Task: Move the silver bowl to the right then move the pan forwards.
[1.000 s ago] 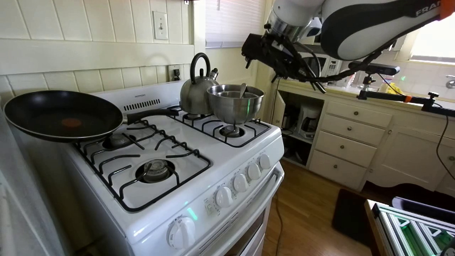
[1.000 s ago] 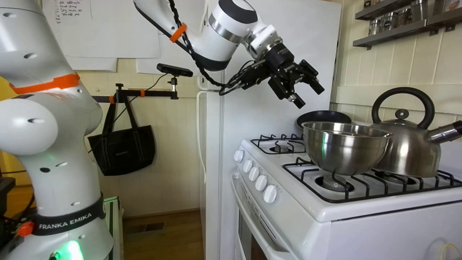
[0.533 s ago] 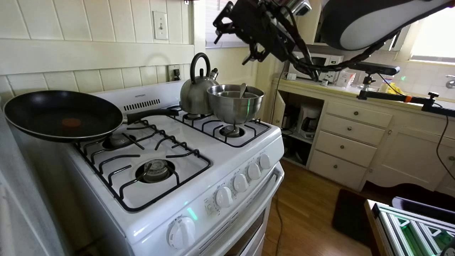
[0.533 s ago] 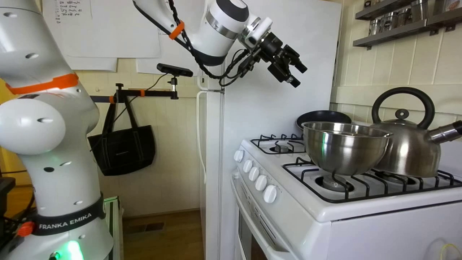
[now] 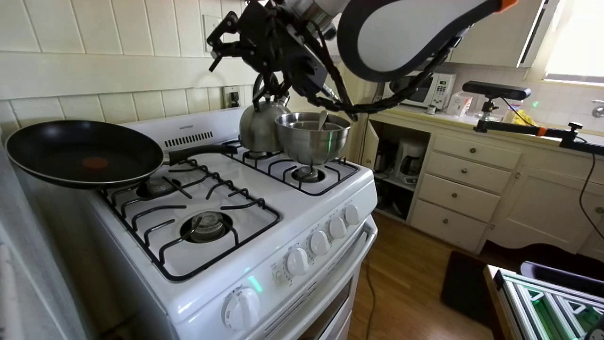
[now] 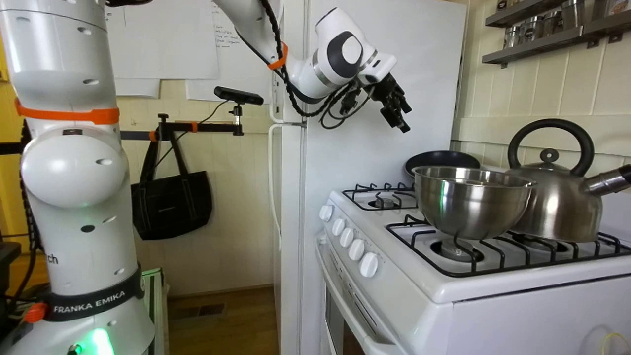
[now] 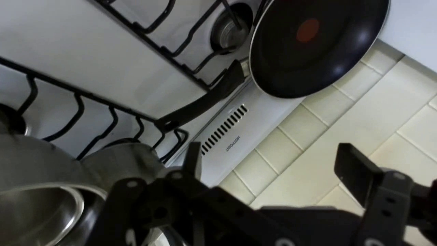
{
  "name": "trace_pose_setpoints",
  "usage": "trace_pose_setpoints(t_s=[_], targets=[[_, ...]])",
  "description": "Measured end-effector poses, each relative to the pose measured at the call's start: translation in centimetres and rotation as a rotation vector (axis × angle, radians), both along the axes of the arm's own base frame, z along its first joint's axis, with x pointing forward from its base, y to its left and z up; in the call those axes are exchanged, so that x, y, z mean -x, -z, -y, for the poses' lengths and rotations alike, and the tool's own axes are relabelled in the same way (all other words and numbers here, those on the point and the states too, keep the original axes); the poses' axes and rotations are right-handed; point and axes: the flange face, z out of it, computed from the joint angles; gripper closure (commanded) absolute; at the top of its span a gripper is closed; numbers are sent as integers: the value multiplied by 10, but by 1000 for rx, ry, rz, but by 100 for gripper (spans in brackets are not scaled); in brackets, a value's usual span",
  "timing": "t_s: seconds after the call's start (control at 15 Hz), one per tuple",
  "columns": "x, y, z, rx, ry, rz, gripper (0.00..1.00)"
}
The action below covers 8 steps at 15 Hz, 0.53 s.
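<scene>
The silver bowl (image 5: 311, 146) stands on the front burner beside the kettle, with a smaller rim and a spoon inside it. It also shows in an exterior view (image 6: 468, 209) and at the lower left of the wrist view (image 7: 30, 160). The black pan (image 5: 85, 153) lies on the rear burner near the wall, its handle (image 5: 203, 151) pointing towards the kettle. The pan shows in the wrist view (image 7: 317, 51) and partly behind the bowl in an exterior view (image 6: 442, 159). My gripper (image 7: 269, 155) is open and empty. It hangs in the air above the stove (image 5: 264, 184), apart from bowl and pan.
The domed steel kettle (image 6: 547, 207) with its tall black handle stands close beside the bowl. The panelled wall (image 5: 122, 75) runs behind the stove, and the white fridge (image 6: 384, 49) stands beyond the pan. Shelves with jars (image 6: 542, 44) hang on the wall.
My gripper has swung across above the stove, past the bowl and towards the wall and pan side, turning as it moved. The bowl, pan and kettle have not moved.
</scene>
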Motion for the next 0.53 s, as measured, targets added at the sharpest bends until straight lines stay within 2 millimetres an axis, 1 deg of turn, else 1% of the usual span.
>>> trace_pose_setpoints(t_s=[0.07,0.2,0.33,0.4,0.53], targets=[[-4,2,-5,-1,-8,-3,0],[-6,2,-6,0,-9,-1,0],[-7,5,0,-39,40,-10,0],[-11,9,4,-72,76,-21,0],[-27,19,11,-151,134,-42,0]])
